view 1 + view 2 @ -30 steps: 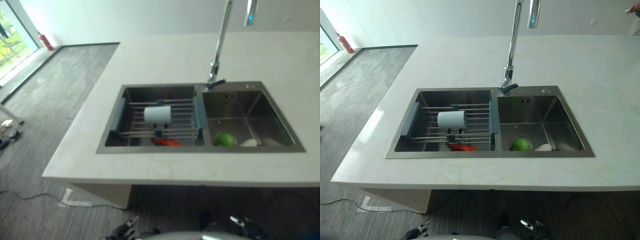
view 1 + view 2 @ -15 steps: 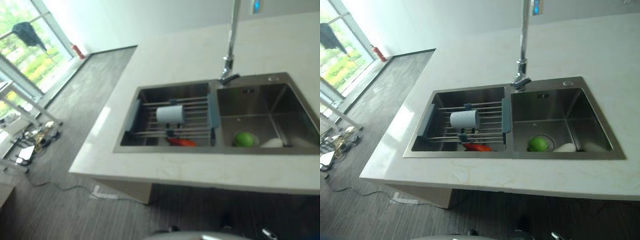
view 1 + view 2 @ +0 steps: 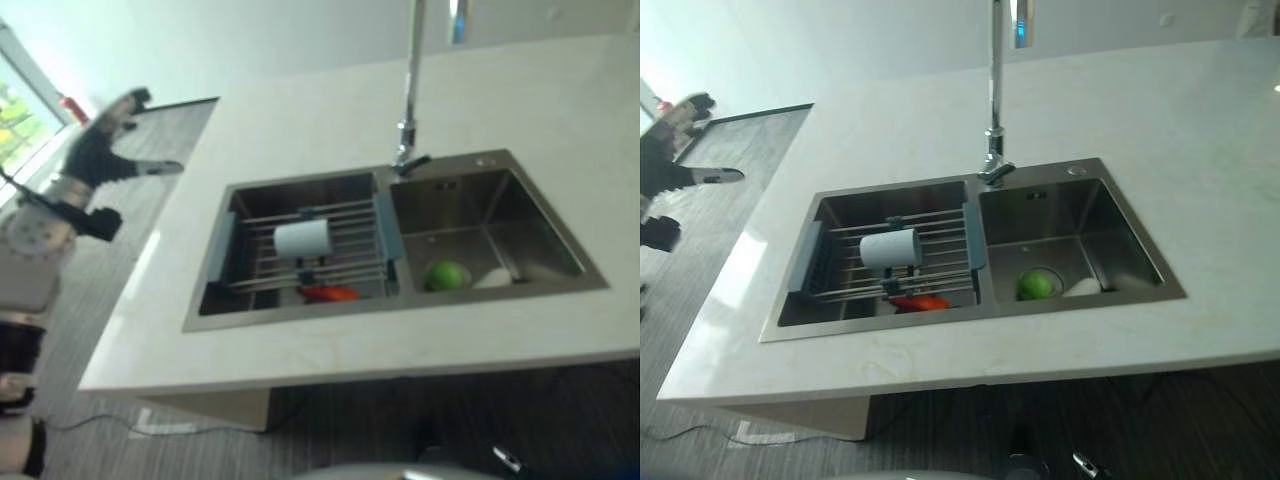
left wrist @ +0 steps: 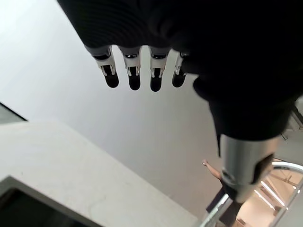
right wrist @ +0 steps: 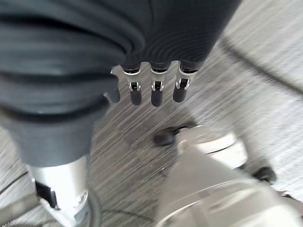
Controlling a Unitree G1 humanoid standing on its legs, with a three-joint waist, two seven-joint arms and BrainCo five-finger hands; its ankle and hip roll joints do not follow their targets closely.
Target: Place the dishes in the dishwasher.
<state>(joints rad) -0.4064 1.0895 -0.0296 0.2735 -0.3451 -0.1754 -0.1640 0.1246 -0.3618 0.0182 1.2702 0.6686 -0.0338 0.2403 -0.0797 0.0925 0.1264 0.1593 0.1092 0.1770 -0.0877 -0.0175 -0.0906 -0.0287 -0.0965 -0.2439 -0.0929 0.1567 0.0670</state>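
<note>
Hovering raised off the counter's left end, the left hand (image 3: pixel 100 160) was spread and empty. The cup (image 3: pixel 301 239) lay sideways on the sink rack (image 3: pixel 350 262), well to its right.

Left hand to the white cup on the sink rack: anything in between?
In the left eye view, the raised left hand and the white cup are separated by bare countertop, then the sink's left rim and the rack.

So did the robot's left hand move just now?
Yes. The left hand has come up beside the counter, left of the sink; earlier it hung low below the counter's front edge.
</note>
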